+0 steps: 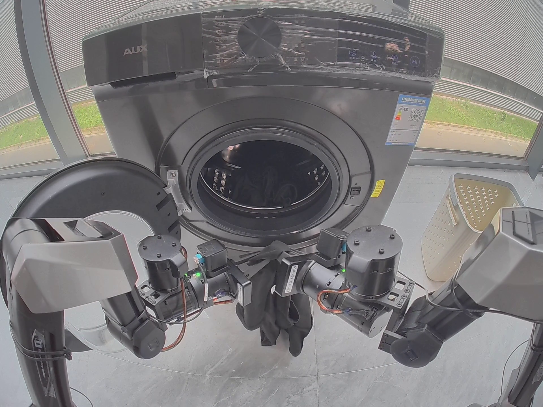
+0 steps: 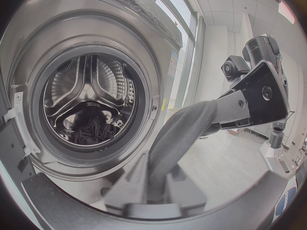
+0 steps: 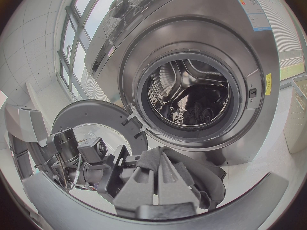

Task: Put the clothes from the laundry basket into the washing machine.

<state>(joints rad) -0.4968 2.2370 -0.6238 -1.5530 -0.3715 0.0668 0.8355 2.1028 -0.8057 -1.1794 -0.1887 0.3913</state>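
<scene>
Both arms sit low in front of the washing machine (image 1: 141, 120), wrists facing each other just below the port. The left gripper (image 2: 157, 173) is clenched on one end of a dark grey garment (image 1: 277, 312); the right gripper (image 3: 156, 176) is clamped on a fold of the same garment. A short span of cloth runs between the two grips, and the bulk hangs in a loose bundle beneath them, off the tiled floor (image 1: 226, 357). The door (image 1: 90, 190) is swung fully open on the robot's left. The drum (image 2: 86, 90) already holds dark clothes (image 2: 91, 131) at its bottom. The white laundry basket (image 1: 464, 221) stands on the floor beside the machine, on the robot's right; its contents cannot be made out. Judgement: the item is in hand and has yet to go in. Risks from here: the hanging bundle sits lower than the port rim (image 1: 266, 234), so a straight push forward would likely drag it against the front panel or leave a tail draped over the lip. Releasing too early would drop it on the floor. With the wrists this close, the narrow port could force them together.
</scene>
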